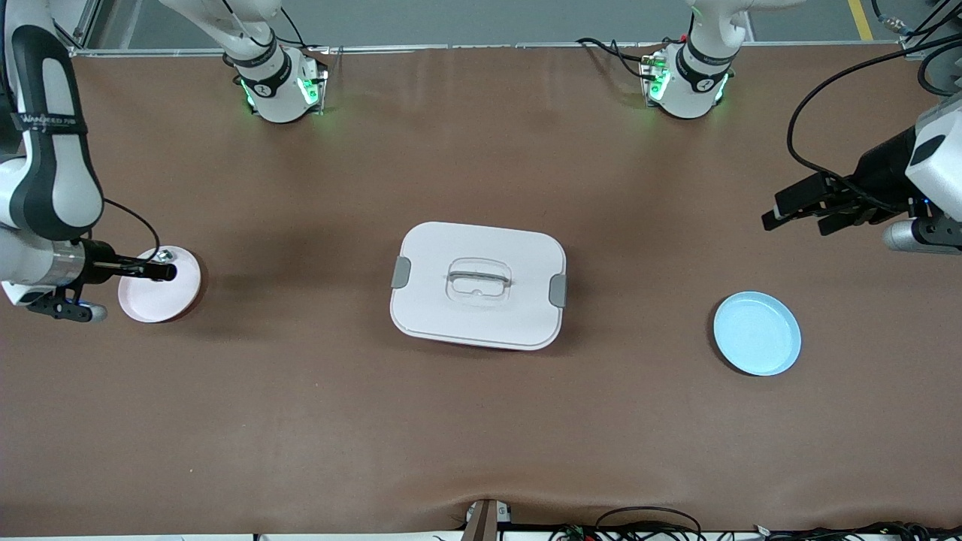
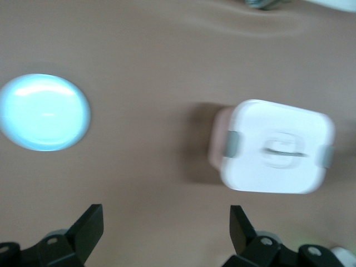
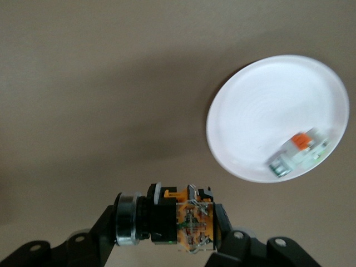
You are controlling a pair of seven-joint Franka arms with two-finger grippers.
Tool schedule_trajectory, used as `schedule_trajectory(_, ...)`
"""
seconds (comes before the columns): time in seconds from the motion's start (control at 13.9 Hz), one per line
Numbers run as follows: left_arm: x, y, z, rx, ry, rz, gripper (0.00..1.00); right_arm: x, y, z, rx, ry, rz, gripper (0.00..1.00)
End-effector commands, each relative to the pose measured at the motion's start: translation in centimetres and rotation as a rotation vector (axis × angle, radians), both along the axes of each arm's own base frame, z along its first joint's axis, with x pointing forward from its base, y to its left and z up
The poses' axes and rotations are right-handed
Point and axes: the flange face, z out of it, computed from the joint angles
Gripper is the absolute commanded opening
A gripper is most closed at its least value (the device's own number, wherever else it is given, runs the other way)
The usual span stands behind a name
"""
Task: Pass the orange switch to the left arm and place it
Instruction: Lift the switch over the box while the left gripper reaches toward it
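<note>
Now pickup done: right gripper [image 3: 167, 222], frame left, clamps small black-orange switch [image 3: 169, 219] above white round plate [image 1: 150, 300]. Next: carry w/o hitting white lidded box [image 1: 478, 284], frame centre. Left gripper [image 1: 800, 210] moves, fingers apart, frame right, nr light-blue plate [image 1: 757, 333].

Both arms are running off the front view's edges, the right arm [image 1: 45, 173] losing its upper links and the left arm [image 1: 932, 173] all above its wrist. The right end effector [image 1: 161, 272] is blocking part of the pink plate [image 1: 150, 304], where a small part [image 1: 164, 256] is showing too small to identify. Motion is blurring the box [image 2: 275, 147] in the left wrist view, whose lower edge is cropping the left end effector [image 2: 167, 233].
</note>
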Motion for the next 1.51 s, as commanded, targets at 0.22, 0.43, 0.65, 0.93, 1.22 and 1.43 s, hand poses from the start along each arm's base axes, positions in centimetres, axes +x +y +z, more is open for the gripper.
schedule_trajectory(0.22,2.2,-2.4,-0.7,-0.286,-0.022,0.02,1.0,0.9,8.9,4.3,0.008,0.046,-0.159,0.0)
schedule_trajectory(0.43,3.4,-7.1,-1.8,-0.359,-0.058,0.024,1.0,0.7,13.3,6.5,0.027,0.083,-0.239,0.0)
schedule_trajectory(0.65,3.9,-11.9,-3.2,-0.412,-0.072,0.023,1.0,0.5,17.6,7.8,0.007,0.087,-0.28,0.0)
schedule_trajectory(0.93,3.5,-19.1,-5.6,-0.426,-0.098,-0.013,1.0,0.5,23.9,10.0,0.026,0.099,-0.394,0.0)
schedule_trajectory(1.22,1.5,-24.9,-7.8,-0.431,-0.045,-0.091,1.0,0.8,31.0,13.8,0.023,0.077,-0.514,0.0)
schedule_trajectory(1.43,0.5,-27.7,-8.9,-0.474,0.0,-0.109,1.0,1.8,34.1,14.7,0.042,0.109,-0.62,0.0)
